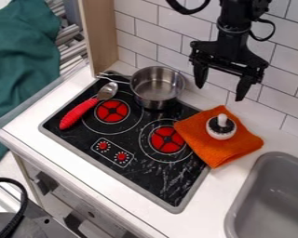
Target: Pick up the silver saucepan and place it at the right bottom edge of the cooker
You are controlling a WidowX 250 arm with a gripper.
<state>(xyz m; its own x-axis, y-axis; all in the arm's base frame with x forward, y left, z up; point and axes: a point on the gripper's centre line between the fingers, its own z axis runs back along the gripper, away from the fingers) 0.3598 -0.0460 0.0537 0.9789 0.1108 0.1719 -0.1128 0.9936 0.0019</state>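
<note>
White surface, tiled wall behind; black cooker with white rings and dial marks; grey sink near right. Orange cloth overlaps the cooker's right edge. Silver saucepan sits at its far edge; the end effector hangs open, right. Red-handled spoon, left; black-and-white knobbed object on the cloth.

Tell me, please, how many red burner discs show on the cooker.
2. One disc lies beside the red-handled spoon; the other disc lies just left of the orange cloth. The saucepan may hide another.
</note>
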